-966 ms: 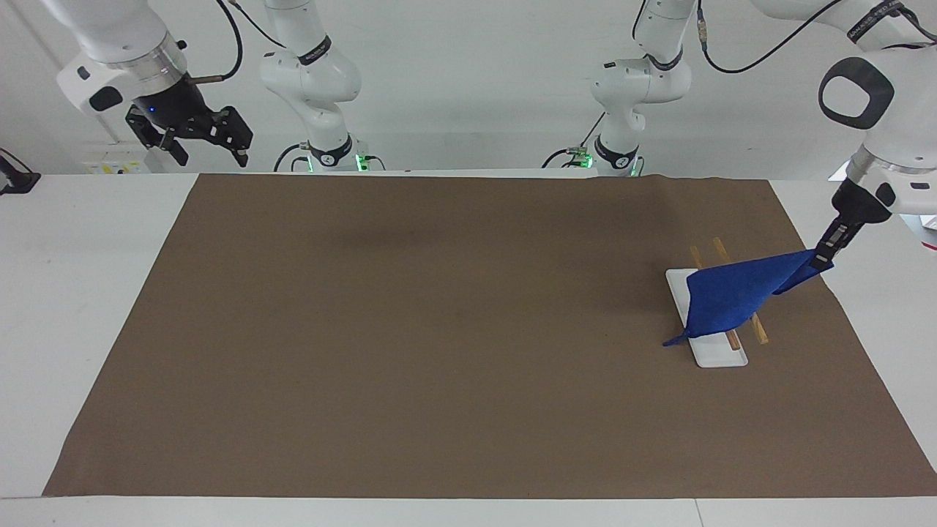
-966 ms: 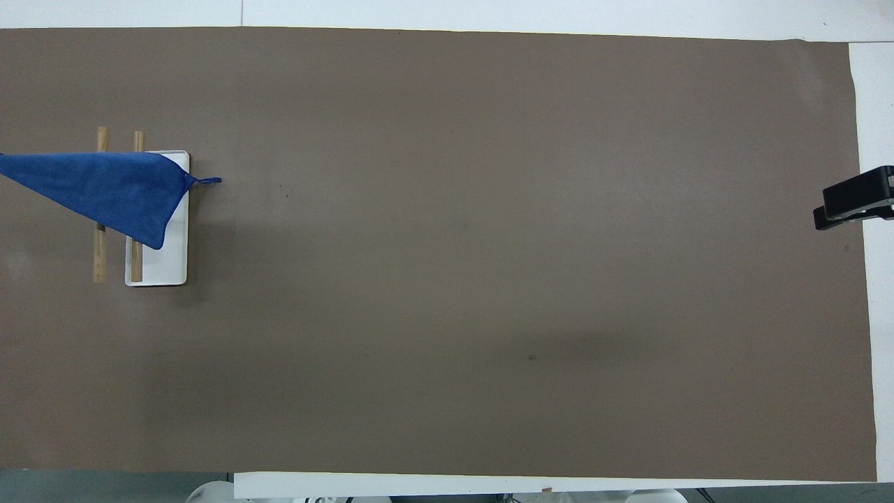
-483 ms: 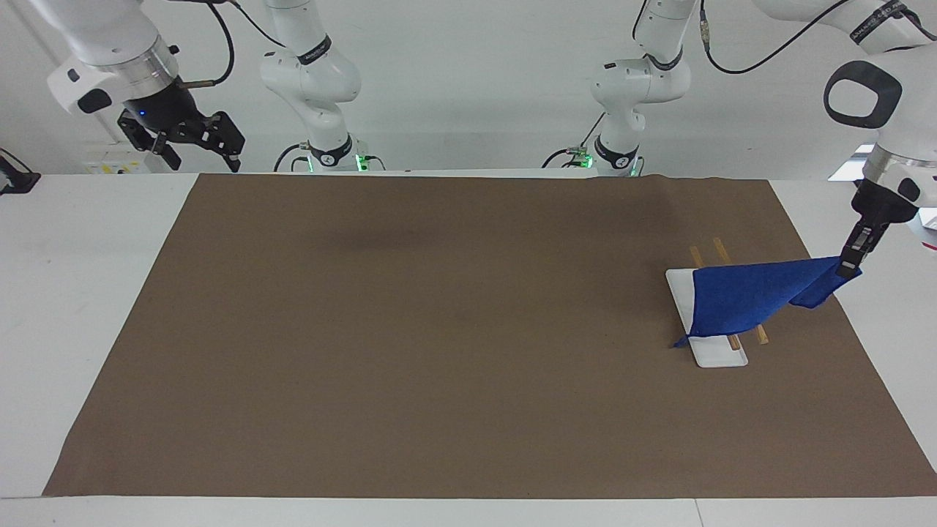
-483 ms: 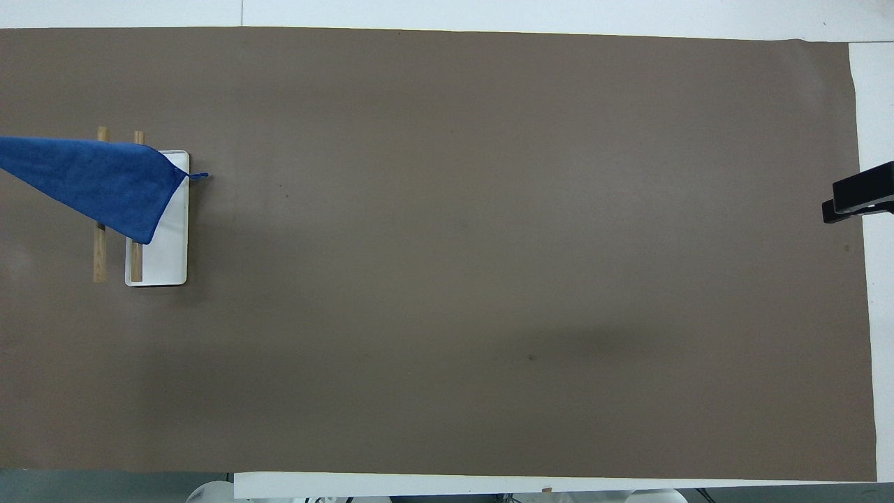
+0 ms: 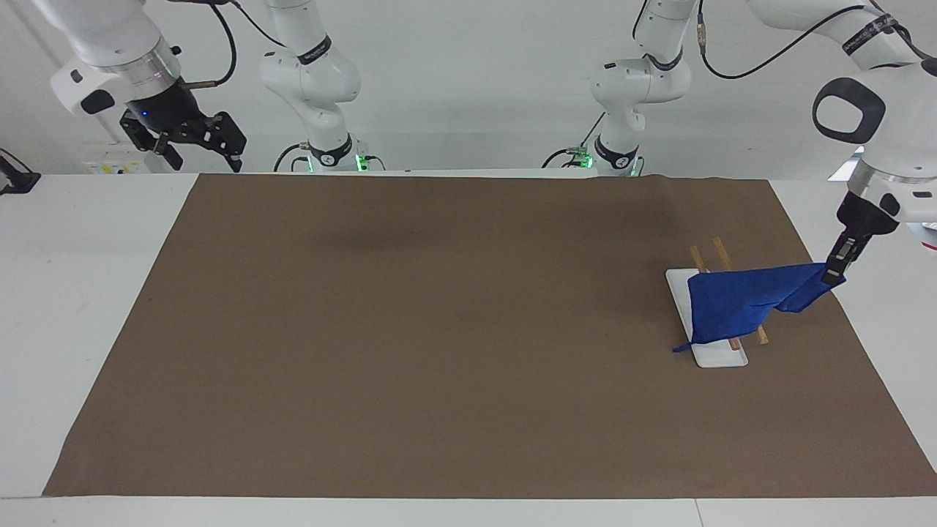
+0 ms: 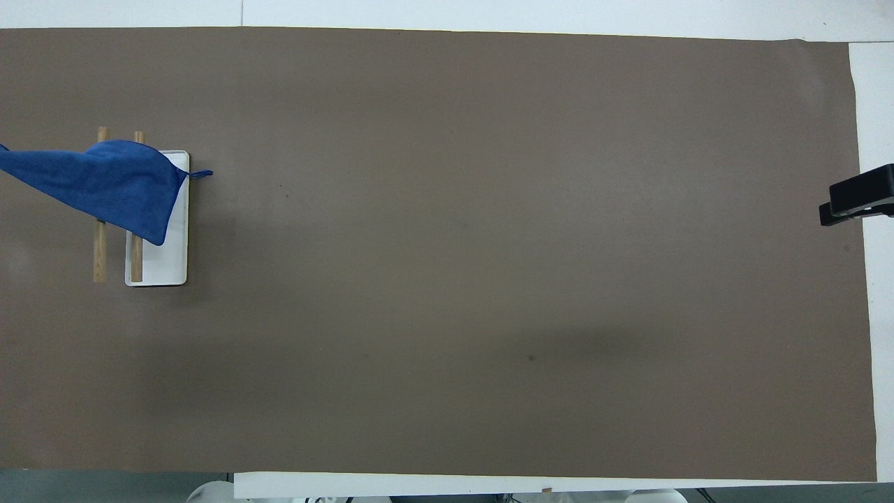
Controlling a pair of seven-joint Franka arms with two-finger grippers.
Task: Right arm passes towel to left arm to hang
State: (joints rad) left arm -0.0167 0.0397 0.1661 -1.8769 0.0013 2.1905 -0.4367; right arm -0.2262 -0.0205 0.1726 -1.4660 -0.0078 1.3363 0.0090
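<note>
Blue towel [image 5: 739,304] (draped) pinched by left gripper [image 5: 834,276].

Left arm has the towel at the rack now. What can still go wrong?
1. The left end effector pinches only one corner of the towel; it might slip out.
2. The towel lies across the middle of the rack, but it may bunch or slide off when released.
3. A sideways pull could drag the rack. The right end effector waits open, away.

Rack [image 5: 716,356] is sitting on the mat [image 5: 439,329] toward the left arm's end of the table. Towel [image 5: 739,304] is draping over the rack's two rods [image 6: 100,258], one corner held up by the left gripper [image 5: 834,274]. Right gripper [image 5: 192,143] is hanging over the table's right-arm end.
</note>
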